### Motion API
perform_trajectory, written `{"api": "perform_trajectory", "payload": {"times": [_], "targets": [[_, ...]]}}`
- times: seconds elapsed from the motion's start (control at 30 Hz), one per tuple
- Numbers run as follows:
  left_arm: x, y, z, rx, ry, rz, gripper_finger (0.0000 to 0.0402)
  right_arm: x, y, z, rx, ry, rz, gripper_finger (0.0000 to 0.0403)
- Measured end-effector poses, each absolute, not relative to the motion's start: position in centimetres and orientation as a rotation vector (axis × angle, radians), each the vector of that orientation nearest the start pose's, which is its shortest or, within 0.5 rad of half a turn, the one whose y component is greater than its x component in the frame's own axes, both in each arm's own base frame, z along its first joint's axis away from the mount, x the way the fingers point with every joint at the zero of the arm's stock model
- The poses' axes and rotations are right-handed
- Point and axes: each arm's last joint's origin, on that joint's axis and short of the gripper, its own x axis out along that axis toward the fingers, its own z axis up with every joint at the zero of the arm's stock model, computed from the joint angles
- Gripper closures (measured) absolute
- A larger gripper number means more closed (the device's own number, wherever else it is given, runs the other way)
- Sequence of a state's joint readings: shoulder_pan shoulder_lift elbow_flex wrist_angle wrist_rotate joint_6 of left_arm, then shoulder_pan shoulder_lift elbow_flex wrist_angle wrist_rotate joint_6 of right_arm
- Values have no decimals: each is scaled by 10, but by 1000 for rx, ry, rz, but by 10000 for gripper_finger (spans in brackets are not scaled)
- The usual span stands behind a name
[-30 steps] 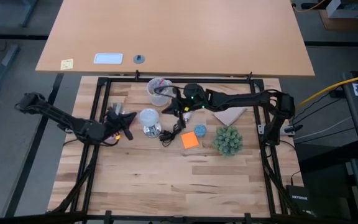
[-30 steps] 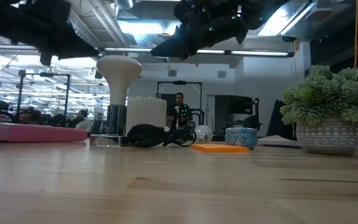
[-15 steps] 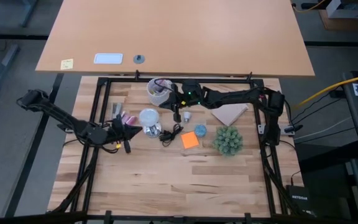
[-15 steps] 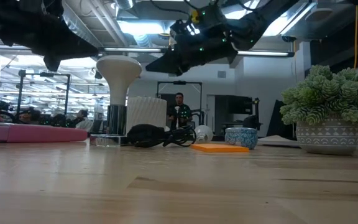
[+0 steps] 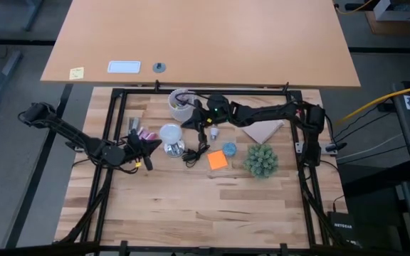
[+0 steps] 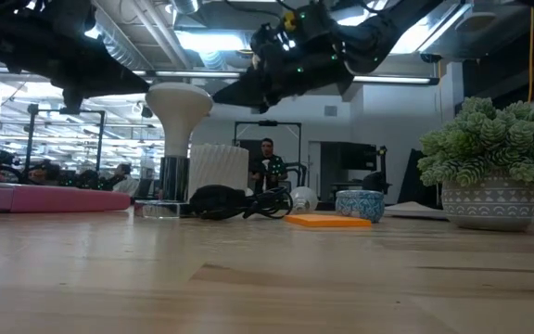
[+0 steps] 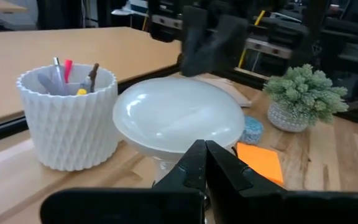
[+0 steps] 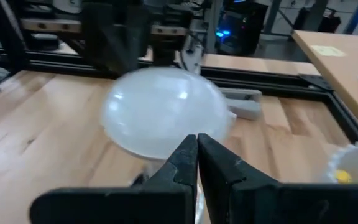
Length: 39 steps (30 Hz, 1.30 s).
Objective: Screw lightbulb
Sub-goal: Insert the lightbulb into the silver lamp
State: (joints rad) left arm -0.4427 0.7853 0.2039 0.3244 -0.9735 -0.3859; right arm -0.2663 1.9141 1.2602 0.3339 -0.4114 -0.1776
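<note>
A: Where's the lightbulb point(image 5: 170, 134)?

B: Standing upright in the shiny socket point(image 5: 173, 148), dome on top, left of the orange sticky note point(image 5: 217, 160) and just near the pen cup point(image 5: 181, 104).

A: And the pincers?

B: Left gripper point(image 5: 148, 144) sits just left of the bulb, fingers point(image 7: 219, 168) pressed together, holding nothing. Right gripper point(image 5: 190, 123) hangs just beyond the bulb on its far right, also pinched together and empty.

A: Anything else?

B: A potted plant point(image 5: 261, 161) at right, black cord point(image 5: 196, 153) by the socket.
</note>
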Motion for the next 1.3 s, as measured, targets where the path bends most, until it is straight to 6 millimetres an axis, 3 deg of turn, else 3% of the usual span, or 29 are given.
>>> {"api": "perform_trajectory", "payload": {"times": [0.63,0.8,1.03,1.3], "targets": [[144,-38,184,-152,55,768,401,426,-51,222,-91,276,289,384],[143,-37,185,-144,32,830,401,428,-48,224,-102,254,284,384],[143,-43,193,-131,3,787,401,419,-52,251,-134,189,221,384],[142,-55,203,-201,-52,620,401,395,-61,291,-107,161,218,384]]}}
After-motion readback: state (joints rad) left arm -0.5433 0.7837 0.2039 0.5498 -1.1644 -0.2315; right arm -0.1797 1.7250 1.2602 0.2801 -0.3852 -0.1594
